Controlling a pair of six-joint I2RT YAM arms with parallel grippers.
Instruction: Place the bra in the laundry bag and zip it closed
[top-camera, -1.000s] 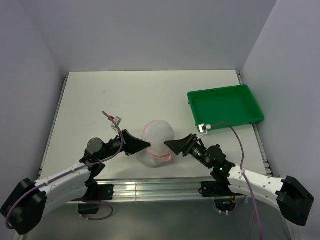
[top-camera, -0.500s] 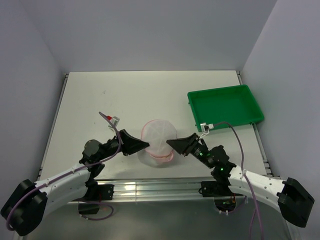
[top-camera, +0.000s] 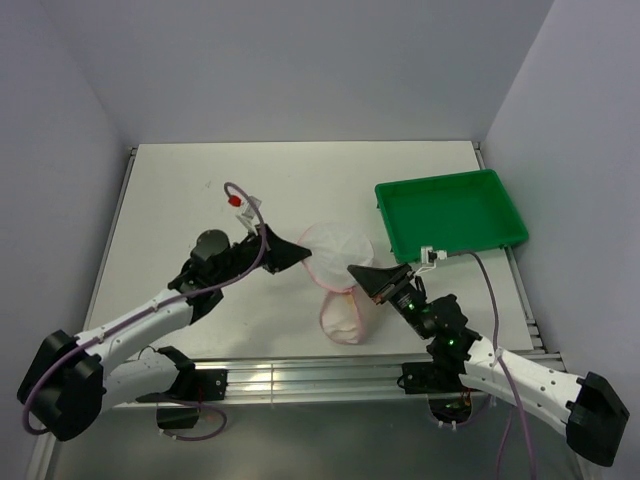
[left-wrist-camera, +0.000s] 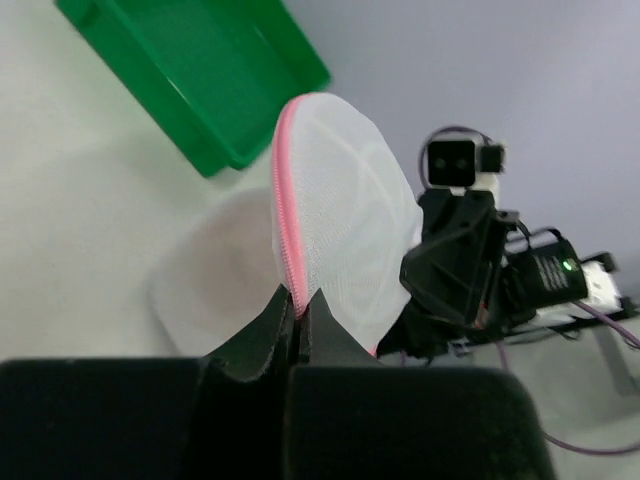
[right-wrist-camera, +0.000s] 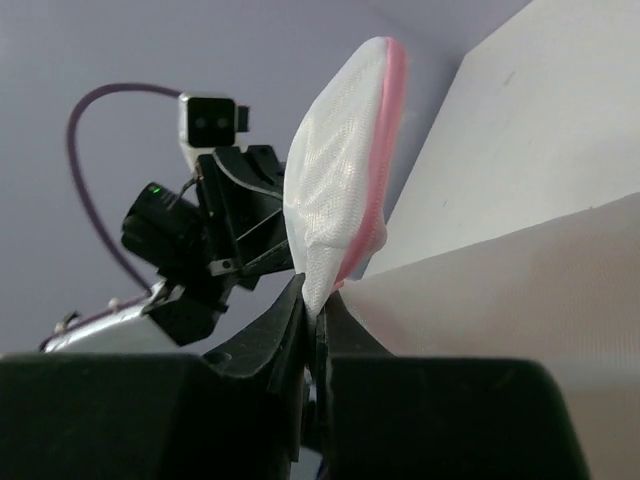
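Note:
The laundry bag (top-camera: 340, 243), white mesh with a pink zipper band, hangs in the air between both grippers. My left gripper (top-camera: 303, 250) is shut on the pink zipper rim (left-wrist-camera: 288, 215), as its wrist view shows (left-wrist-camera: 297, 300). Opposite it, my right gripper (top-camera: 352, 270) is shut on a fold of mesh at the rim (right-wrist-camera: 315, 295). One half of the bag (right-wrist-camera: 335, 170) stands up like a flap. The other half (top-camera: 343, 318) sags down to the table with a pinkish-beige tint inside. The bra cannot be made out as a separate thing.
A green plastic tray (top-camera: 450, 210) sits at the right of the table, just beyond the right gripper, and it also shows in the left wrist view (left-wrist-camera: 200, 70). The white table (top-camera: 200, 190) is bounded by grey walls at the back and sides.
The right gripper has shut on the bag's rim. Both arms have moved the bag back, so one half now stands up and the other hangs.

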